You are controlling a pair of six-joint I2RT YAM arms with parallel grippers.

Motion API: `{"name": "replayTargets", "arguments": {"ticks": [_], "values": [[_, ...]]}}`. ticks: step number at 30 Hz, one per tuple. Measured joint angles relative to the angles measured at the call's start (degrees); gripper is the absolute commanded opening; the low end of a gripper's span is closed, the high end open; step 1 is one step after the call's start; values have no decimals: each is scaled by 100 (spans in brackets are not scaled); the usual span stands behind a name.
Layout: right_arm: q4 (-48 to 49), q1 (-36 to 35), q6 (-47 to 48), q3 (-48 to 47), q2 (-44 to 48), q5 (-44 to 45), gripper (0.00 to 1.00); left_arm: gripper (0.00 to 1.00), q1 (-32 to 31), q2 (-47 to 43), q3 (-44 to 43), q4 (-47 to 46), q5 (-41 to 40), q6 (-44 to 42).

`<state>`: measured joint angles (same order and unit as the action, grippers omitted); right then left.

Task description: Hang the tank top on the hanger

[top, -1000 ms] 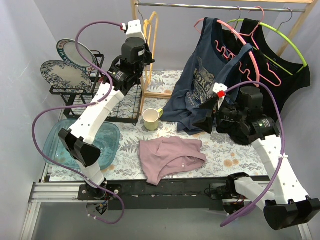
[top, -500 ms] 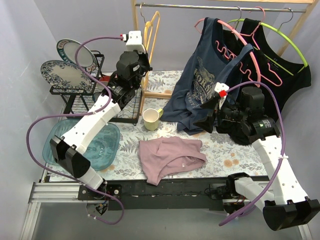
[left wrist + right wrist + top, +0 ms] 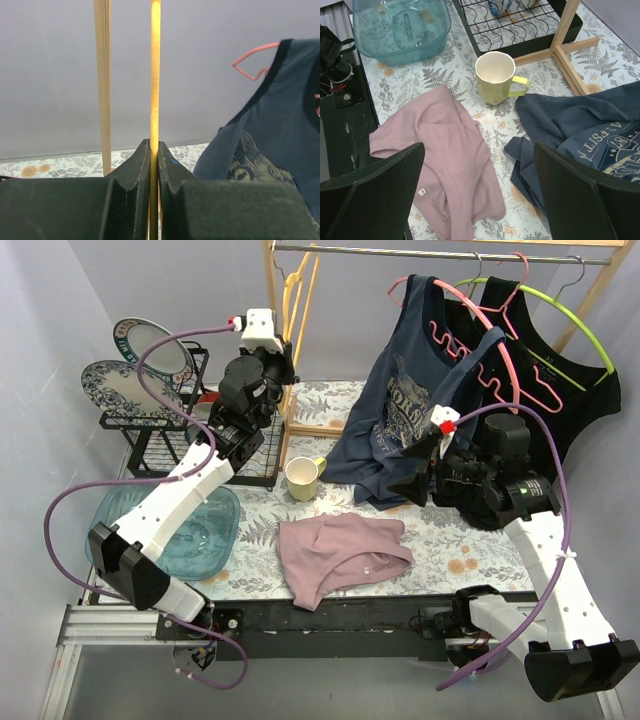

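Note:
The dusty-pink tank top (image 3: pixel 342 552) lies crumpled on the floral table near the front edge; it also shows in the right wrist view (image 3: pixel 442 155). The yellow-orange hanger (image 3: pixel 300 295) hangs from the rail at the back left. My left gripper (image 3: pixel 283 365) is shut on its lower part; in the left wrist view the thin yellow bar (image 3: pixel 155 75) runs up from between the closed fingers (image 3: pixel 131 170). My right gripper (image 3: pixel 412 475) is open and empty, held above the table to the right of the tank top, its fingers (image 3: pixel 375 185) wide apart.
A navy printed tank top (image 3: pixel 410 400) on a pink hanger (image 3: pixel 480 330) drapes onto the table. A black top on a lime-green hanger (image 3: pixel 560 315) hangs at the back right. A yellow mug (image 3: pixel 304 478), a dish rack with plates (image 3: pixel 150 375), a teal tub (image 3: pixel 190 530) and the wooden rack post (image 3: pixel 274 350) stand at the left.
My left arm has shifted left and a little up with the hanger gripped. The right arm and the pink tank top have not moved.

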<state>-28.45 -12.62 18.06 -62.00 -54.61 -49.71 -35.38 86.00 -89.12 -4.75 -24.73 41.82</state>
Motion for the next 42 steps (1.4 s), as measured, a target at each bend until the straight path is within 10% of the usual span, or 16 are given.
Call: {"name": "replayTargets", "arguments": {"ticks": [13,27,42], "values": [[-417,17,-26,-573,-262,-120,95,0,-249,-2262,1690,570,1456,634],[-1939,-219,1224,-4046,-1416,-50,98,0,-1875,-2702,2310,1827,2310,-140],[-3327,-363,3080,-3121,-1340,-289,95,0,-1875,-2723,2111,2761,3936,-243]]}}
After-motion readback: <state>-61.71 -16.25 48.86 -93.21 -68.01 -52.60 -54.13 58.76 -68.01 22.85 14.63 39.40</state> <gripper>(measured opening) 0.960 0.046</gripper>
